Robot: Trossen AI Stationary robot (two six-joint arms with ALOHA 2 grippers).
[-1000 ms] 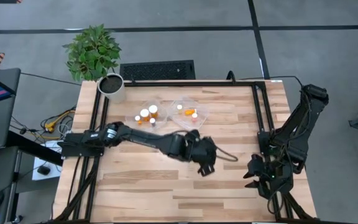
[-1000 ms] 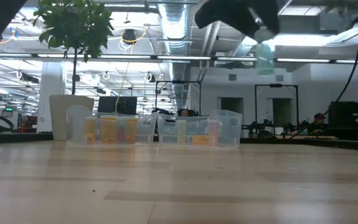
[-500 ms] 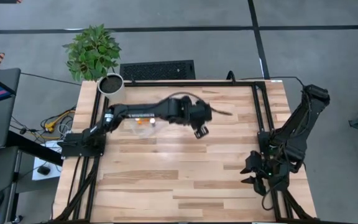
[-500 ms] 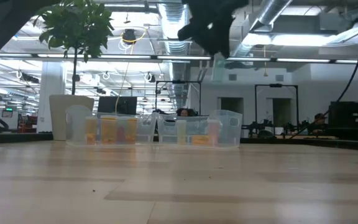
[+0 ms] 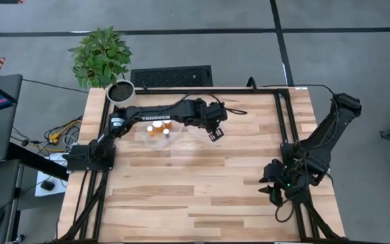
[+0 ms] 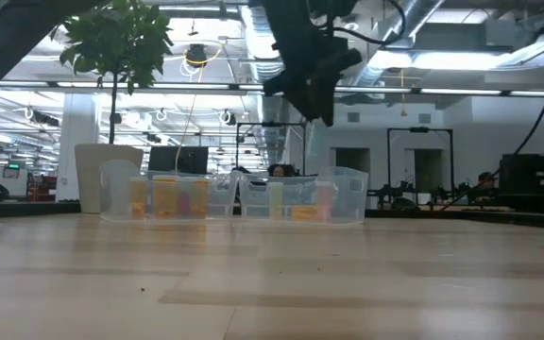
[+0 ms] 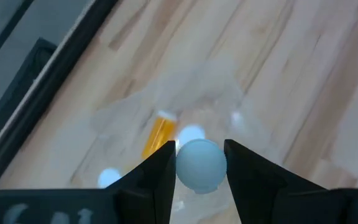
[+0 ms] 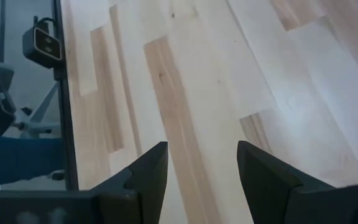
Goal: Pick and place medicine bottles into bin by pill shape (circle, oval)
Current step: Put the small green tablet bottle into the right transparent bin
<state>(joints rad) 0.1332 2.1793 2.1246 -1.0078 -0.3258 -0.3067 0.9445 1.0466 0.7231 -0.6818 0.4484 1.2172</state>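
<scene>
My left gripper point(image 5: 214, 133) hangs over the right clear tray point(image 7: 229, 102) at the table's far middle, shut on a medicine bottle whose round white cap point(image 7: 201, 163) faces the wrist camera. Below it in that tray lie an orange bottle point(image 7: 160, 134) on its side and two more white caps point(image 7: 191, 133). The left clear tray point(image 5: 156, 129) holds several orange bottles standing upright. In the low view the left gripper point(image 6: 314, 94) hangs high above the trays point(image 6: 300, 200). My right gripper point(image 5: 269, 188) is open and empty at the table's near right. My left gripper pinches the medicine bottle between its two fingers, which lie on opposite sides of the bottle at its cap end point(image 7: 181, 165). The fingers point down at a slant. The bottle is lifted clear above the right tray, its cap toward the wrist.
A white plant pot point(image 5: 122, 93) with a green plant stands at the far left corner. A black frame rail point(image 5: 284, 129) runs along the table's right side. Bare wood point(image 5: 181, 190) covers the near half of the table.
My left gripper has gone from the table's middle toward the far edge with the bottle and now hangs over the right tray, still shut on the bottle. My right arm has shifted slightly toward the left at the near right.
</scene>
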